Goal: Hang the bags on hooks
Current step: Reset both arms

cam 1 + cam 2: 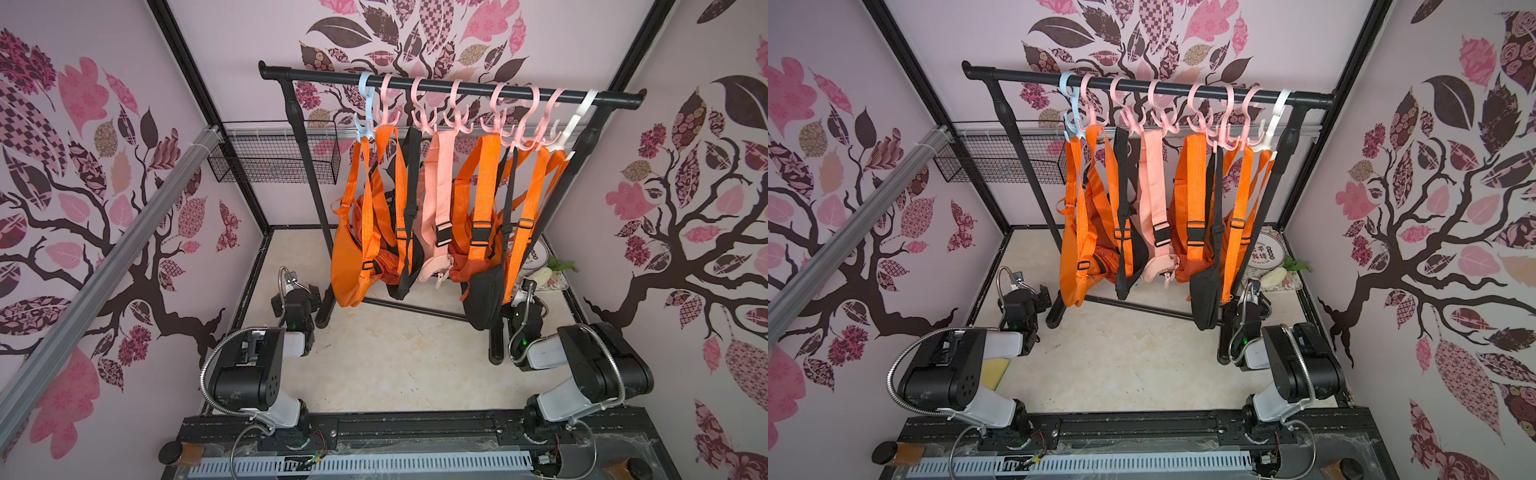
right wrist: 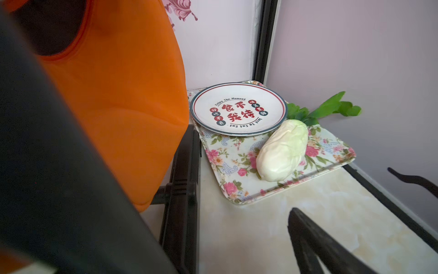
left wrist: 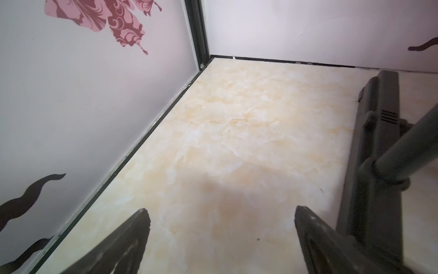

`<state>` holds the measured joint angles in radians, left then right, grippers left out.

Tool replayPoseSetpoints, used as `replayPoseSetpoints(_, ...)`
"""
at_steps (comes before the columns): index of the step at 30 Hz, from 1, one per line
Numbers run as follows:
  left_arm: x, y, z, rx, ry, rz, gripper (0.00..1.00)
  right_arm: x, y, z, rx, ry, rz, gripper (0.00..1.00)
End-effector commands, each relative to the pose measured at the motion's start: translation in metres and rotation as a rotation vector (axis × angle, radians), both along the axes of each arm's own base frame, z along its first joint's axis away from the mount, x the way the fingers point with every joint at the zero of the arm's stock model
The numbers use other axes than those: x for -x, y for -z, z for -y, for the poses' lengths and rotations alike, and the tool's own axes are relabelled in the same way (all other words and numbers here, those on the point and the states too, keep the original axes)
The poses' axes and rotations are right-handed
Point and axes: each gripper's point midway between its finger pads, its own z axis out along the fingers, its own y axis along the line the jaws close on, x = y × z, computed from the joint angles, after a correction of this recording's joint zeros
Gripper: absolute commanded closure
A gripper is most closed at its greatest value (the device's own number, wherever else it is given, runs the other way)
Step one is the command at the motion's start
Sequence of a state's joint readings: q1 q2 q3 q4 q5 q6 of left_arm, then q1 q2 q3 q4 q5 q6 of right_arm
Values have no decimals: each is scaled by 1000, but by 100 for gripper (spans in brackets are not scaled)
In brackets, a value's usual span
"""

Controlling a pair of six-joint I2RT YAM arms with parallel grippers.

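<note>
The left tool is spread wide, both fingers apart over bare marbled desk, pinching nothing and touching nothing; the rack's foot lies just beside it. In both top views the left arm rises from the front rail at 7 o'clock, folds at the elbow and reaches low toward 11 o'clock, its tool near the desk by that foot. The right arm stands at 5 o'clock, folded the same way and reaching toward 11 o'clock, with the right tool low beside the rack's other foot. Only one of its fingers shows in the wrist view, set far out as on a spread tool; a close, blurred dark shape hides the other. It grips nothing. The bags all hang by their straps from the hooks on the rail at 12 o'clock: orange bags, a pink bag, and a black bag hanging lowest, just at 9 o'clock of the right tool. At the desk's 2 o'clock corner a floral tray carries a plate and a white vegetable.
</note>
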<state>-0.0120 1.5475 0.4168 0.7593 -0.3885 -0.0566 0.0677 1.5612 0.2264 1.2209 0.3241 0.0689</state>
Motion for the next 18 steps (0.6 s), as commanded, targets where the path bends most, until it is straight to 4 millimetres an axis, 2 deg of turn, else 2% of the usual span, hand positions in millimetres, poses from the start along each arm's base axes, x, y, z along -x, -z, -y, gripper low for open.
replayPoseSetpoints(1,-10,-15,10,29,44,70,2,-8,-9,-3,-33,-27,35,1)
replayPoseSetpoints(18,-8,-18,12,19,48,82,2,-9,-8,-6,-26,-38,26,0)
